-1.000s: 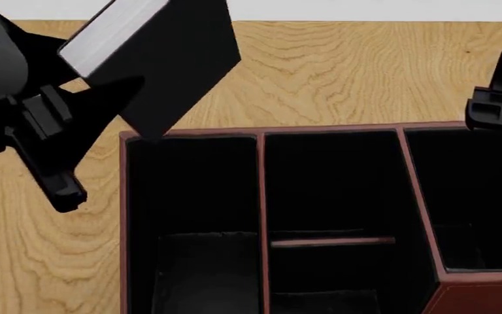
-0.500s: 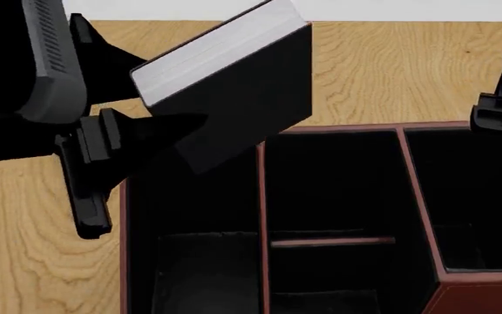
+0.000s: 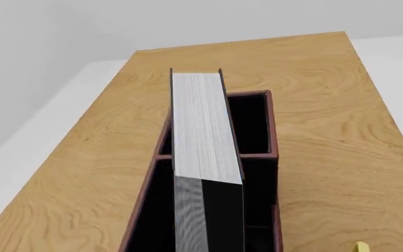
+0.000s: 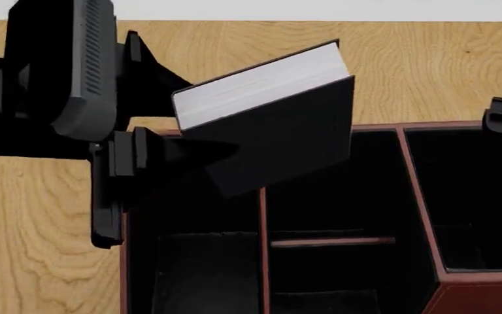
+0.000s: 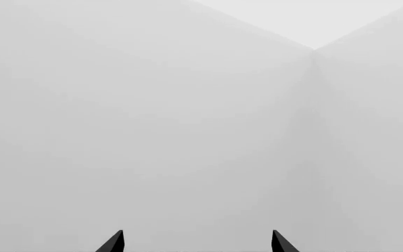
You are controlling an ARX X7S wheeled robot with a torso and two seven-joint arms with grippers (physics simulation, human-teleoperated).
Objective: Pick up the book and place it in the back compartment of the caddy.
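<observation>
Black book is hanging tilted over the maroon caddy, left gripper fingers clamping it. Looks mid-carry; next it needs lining up over the back compartment. Right gripper fingers are sitting spread, empty.

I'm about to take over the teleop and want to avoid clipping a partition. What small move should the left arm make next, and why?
Probably ease the left gripper a little further right: the tilted book it holds hangs above the caddy, straddling the partition beside the back compartment.
</observation>
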